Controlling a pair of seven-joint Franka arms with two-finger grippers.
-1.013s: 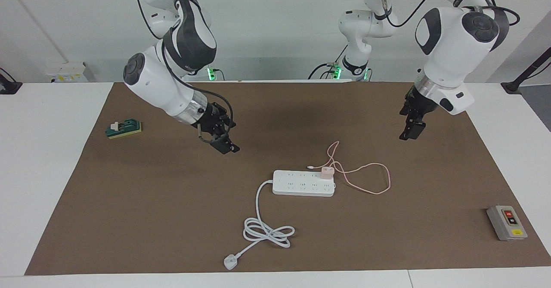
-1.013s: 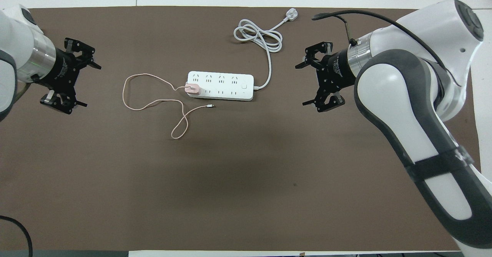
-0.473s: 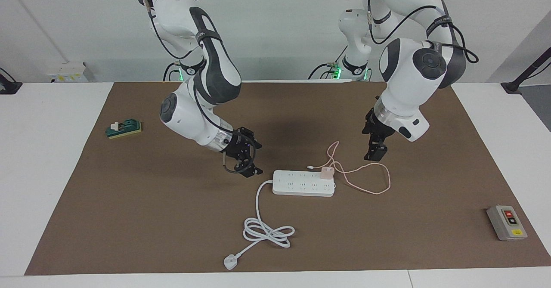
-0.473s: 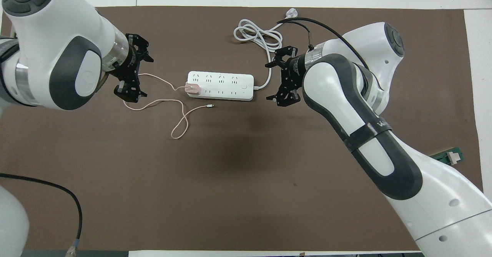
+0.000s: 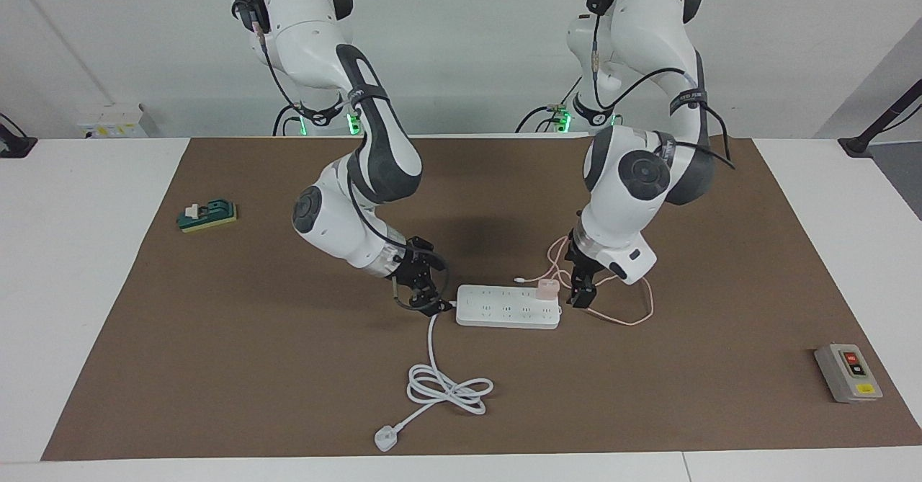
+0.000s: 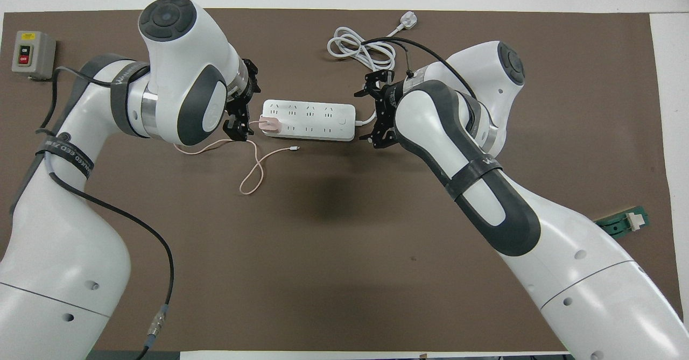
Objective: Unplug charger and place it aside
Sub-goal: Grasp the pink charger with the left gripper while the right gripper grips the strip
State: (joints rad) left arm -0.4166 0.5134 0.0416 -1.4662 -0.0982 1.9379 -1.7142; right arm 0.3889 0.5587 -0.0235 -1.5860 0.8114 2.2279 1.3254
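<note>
From the facing camera I see the small pale-pink cube-shaped charger (image 5: 547,289) plugged into the long white multi-socket power strip (image 5: 508,306), at the strip's end toward the left arm. Its thin pink cable (image 5: 634,319) loops over the brown mat (image 5: 216,367) on the surface. My left gripper (image 5: 580,291) sits low just beside the charger, jaws wide and holding nothing. My right gripper (image 5: 426,296) is low at the strip's other end; its jaws are wide open and empty.

From the overhead camera, the left gripper (image 6: 240,117) flanks the charger (image 6: 269,125) and the right gripper (image 6: 377,110) is beside the strip's (image 6: 309,119) thick white cord (image 6: 359,48).
</note>
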